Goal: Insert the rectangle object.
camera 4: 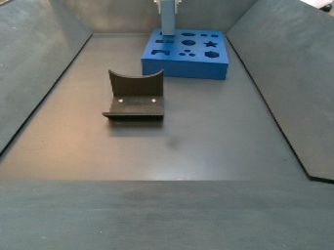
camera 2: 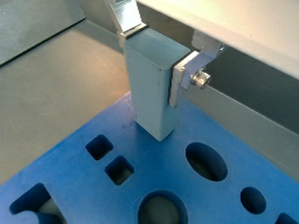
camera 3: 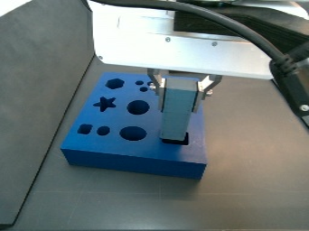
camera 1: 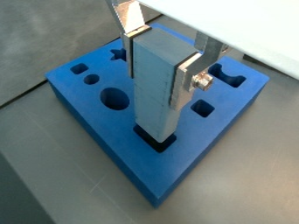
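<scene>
The rectangle object (camera 1: 158,96), a tall plain light-blue block, is upright with its lower end just above a rectangular hole near one edge of the blue board (camera 1: 128,166). My gripper (camera 1: 162,58) is shut on the block's upper part, one silver finger on each narrow side. Both wrist views show this grip (camera 2: 158,57). In a side view the gripper (camera 3: 179,86) hangs over the board (camera 3: 133,155) with the block (camera 3: 178,113) below it. In a side view the block (camera 4: 167,15) is at the far end over the board (camera 4: 189,66).
The board has several other holes, among them a star (camera 3: 107,103) and a large round one (camera 3: 137,107). The dark fixture (camera 4: 133,96) stands on the floor in front of the board. Sloping grey walls (camera 4: 46,88) bound the floor on both sides.
</scene>
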### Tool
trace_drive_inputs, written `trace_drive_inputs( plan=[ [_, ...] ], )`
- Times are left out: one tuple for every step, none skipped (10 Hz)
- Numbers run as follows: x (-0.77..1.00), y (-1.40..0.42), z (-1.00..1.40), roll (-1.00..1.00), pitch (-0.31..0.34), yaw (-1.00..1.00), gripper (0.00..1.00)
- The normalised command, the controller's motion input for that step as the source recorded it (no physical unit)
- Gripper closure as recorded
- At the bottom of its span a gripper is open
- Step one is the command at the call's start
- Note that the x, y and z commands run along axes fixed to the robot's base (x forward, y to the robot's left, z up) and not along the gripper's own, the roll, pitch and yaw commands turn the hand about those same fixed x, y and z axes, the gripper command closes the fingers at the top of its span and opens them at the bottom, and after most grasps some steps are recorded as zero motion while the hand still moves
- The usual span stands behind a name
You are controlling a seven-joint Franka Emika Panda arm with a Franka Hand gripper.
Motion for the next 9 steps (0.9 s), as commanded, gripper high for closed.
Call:
trace_drive_inputs(
  plan=[
    [0.12,-0.21,-0.11,0.00,0.034,-0.02,1.00],
    [0.20,-0.20,-0.21,0.00,0.041,-0.02,1.00],
    [0.38,-0.15,-0.39,0.10,0.081,-0.02,1.00],
    [0.37,-0.05,-0.48,0.17,0.091,-0.07,1.00],
    [0.15,-0.03,-0.64,0.20,0.033,-0.06,1.00],
    [0.00,-0.04,-0.80,0.22,0.000,0.00,1.00],
    [0.00,-0.06,-0.86,0.15,-0.027,0.00,1.00],
    [0.00,0.00,-0.16,-0.14,-0.071,0.00,1.00],
    [0.00,0.00,0.00,0.00,0.000,0.00,1.00]
  ],
)
